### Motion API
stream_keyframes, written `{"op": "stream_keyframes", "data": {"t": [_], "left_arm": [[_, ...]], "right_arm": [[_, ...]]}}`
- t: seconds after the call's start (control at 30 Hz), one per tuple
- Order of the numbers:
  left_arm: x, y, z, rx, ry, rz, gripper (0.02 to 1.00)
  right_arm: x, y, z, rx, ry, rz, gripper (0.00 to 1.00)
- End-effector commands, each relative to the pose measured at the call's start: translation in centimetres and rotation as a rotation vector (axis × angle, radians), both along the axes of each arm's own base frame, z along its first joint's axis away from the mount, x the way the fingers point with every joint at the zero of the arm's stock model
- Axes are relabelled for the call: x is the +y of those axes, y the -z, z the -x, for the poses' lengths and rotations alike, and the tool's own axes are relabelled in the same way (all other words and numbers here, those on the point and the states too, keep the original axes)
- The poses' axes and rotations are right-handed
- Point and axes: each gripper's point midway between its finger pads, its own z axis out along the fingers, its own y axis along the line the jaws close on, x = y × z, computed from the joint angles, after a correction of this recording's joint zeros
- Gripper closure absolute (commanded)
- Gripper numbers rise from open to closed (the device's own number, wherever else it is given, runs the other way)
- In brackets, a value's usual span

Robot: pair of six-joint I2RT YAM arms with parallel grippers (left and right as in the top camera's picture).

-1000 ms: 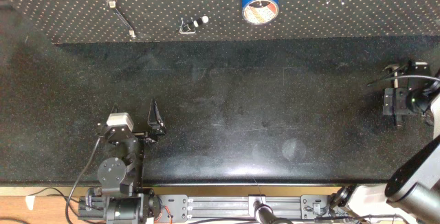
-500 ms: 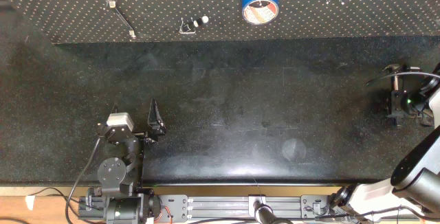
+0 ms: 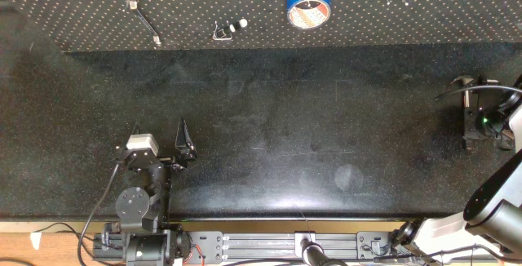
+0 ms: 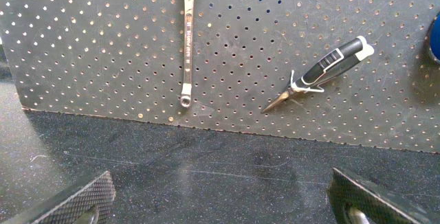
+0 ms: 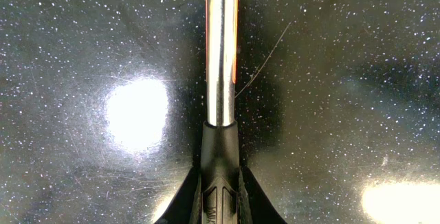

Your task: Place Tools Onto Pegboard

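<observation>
Jaws wide, the left gripper [image 4: 220,183] faced the pegboard's [image 4: 103,45] hung wrench [image 4: 186,45]; the right gripper's [image 5: 220,186] pinched a steel-shafted tool's [image 5: 220,59] black handle.

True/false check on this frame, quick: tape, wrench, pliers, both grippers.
1. The tape hangs on the pegboard. True.
2. The wrench lies on the table. False: it hangs on the pegboard.
3. The left gripper is open and empty. True.
4. In the top view the pliers hang left of the wrench. False: they hang between wrench and tape.
5. The right gripper is at the pegboard. False: it is low over the table near its right edge, in line with a metal shaft.
</observation>
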Motion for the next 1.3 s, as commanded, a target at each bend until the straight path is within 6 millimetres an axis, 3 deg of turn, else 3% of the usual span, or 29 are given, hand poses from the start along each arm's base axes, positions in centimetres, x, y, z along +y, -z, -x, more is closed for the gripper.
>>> {"op": "stream_keyframes", "data": {"t": [0.03,0.23,0.3,0.37,0.43,0.53,0.63,0.73,0.77,0.97,1.07,1.13,1.3], "left_arm": [[-0.1,1.2,0.0,0.027,0.006,-0.011,0.023],[-0.1,1.2,0.0,0.027,0.007,-0.011,0.023],[-0.1,1.2,0.0,0.027,0.006,-0.011,0.023],[-0.1,1.2,0.0,0.027,0.007,-0.011,0.025],[-0.1,1.2,0.0,0.027,0.006,-0.011,0.023],[-0.1,1.2,0.0,0.027,0.006,-0.011,0.023],[-0.1,1.2,0.0,0.027,0.006,-0.011,0.023],[-0.1,1.2,0.0,0.027,0.007,-0.011,0.023],[-0.1,1.2,0.0,0.027,0.007,-0.011,0.023],[-0.1,1.2,0.0,0.027,0.006,-0.011,0.023],[-0.1,1.2,0.0,0.027,0.007,-0.011,0.023],[-0.1,1.2,0.0,0.027,0.007,-0.011,0.023],[-0.1,1.2,0.0,0.027,0.006,-0.011,0.023]], "right_arm": [[0.2,0.3,0.1,0.003,-0.003,-0.017,0.921],[0.6,0.3,0.4,0.015,0.004,-0.033,0.923],[1.6,-0.2,-0.4,-0.036,0.0,-0.093,0.923],[3.6,-2.1,-2.4,-0.161,-0.023,-0.205,0.928],[4.8,-5.5,-3.9,-0.291,-0.012,-0.264,0.925],[5.2,-11.9,-4.1,-0.448,0.022,-0.208,0.928],[8.4,-19.4,-4.7,-0.69,-0.061,-0.207,0.928],[11.5,-25.1,-6.2,-0.882,-0.138,-0.178,0.928],[12.3,-25.8,-6.6,-0.909,-0.153,-0.184,0.928],[18.2,-26.0,-9.8,-0.938,-0.301,-0.222,0.928],[20.6,-24.5,-11.0,-0.903,-0.351,-0.271,0.928],[20.0,-22.7,-12.0,-0.847,-0.274,-0.257,0.928],[19.9,-20.1,-13.0,-0.783,-0.263,-0.274,0.93]]}}
